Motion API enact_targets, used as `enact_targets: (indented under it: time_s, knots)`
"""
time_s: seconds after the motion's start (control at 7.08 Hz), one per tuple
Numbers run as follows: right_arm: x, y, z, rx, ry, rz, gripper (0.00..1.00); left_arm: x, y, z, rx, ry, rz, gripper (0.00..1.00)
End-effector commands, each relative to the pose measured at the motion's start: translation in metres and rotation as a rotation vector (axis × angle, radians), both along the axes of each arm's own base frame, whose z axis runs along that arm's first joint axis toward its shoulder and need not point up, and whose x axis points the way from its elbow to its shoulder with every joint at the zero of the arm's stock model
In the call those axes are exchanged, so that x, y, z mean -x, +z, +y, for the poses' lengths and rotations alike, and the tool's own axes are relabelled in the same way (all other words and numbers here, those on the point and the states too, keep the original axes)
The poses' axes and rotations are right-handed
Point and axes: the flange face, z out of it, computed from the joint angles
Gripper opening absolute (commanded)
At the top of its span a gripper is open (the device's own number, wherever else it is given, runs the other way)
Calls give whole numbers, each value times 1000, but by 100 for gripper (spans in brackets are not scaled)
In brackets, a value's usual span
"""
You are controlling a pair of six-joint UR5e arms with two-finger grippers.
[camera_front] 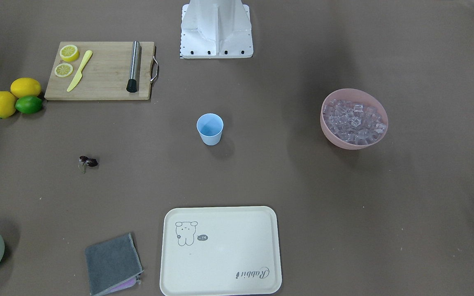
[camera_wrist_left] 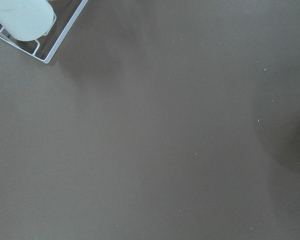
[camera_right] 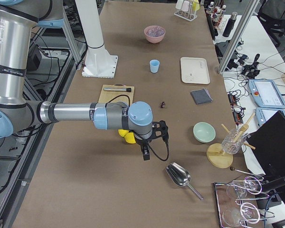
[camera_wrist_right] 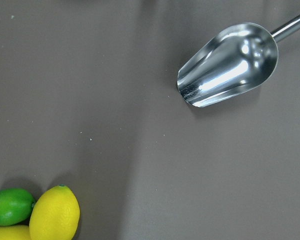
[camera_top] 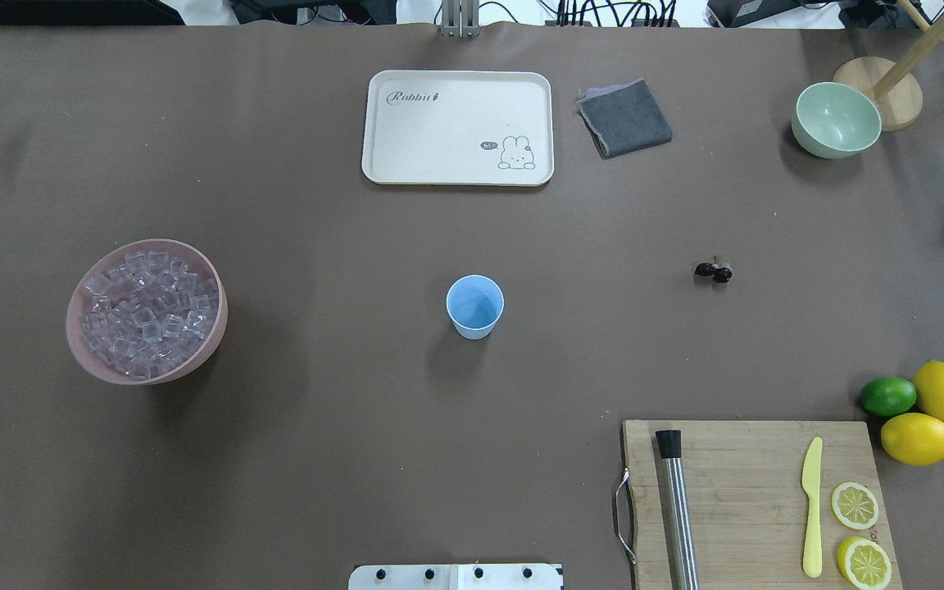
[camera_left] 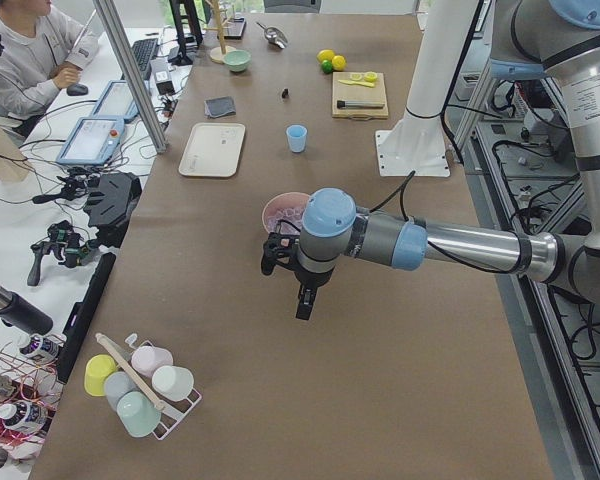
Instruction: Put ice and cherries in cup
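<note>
The light blue cup (camera_top: 474, 306) stands upright mid-table, also in the front-facing view (camera_front: 210, 128). The ice (camera_top: 147, 311) fills a pink bowl (camera_top: 144, 377) far to the cup's left in the overhead view. The cherries (camera_top: 714, 270) lie on the table to the cup's right, but to its left in the front-facing view (camera_front: 88, 162). My left gripper (camera_left: 305, 300) hangs over bare table beyond the pink bowl, showing only in the exterior left view. My right gripper (camera_right: 145, 154) hangs between the lemons and a metal scoop, showing only in the exterior right view. I cannot tell whether either is open.
A metal scoop (camera_wrist_right: 230, 65) lies near the right gripper, with lemons and a lime (camera_wrist_right: 55, 212) beside it. A cutting board (camera_top: 751, 492) holds a knife, muddler and lemon pieces. A cream tray (camera_top: 456, 123), grey cloth (camera_top: 624, 117) and green bowl (camera_top: 837, 119) lie far. A cup rack (camera_left: 140, 385) stands at the left end.
</note>
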Motion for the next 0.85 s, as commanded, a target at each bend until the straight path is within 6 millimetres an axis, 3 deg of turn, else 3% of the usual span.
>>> enact_targets:
  time_s: [0.0,0.42,0.71]
  knots:
    - [2,6,8,17,-2,-31,100,-1,0,3,6,-1,3,98]
    - [6,10,18,7,-5,-73,100,-9,-2,5,18,11,17,98]
    - [6,18,27,-82,-8,-66,100,-27,-19,-3,-24,-36,50,98]
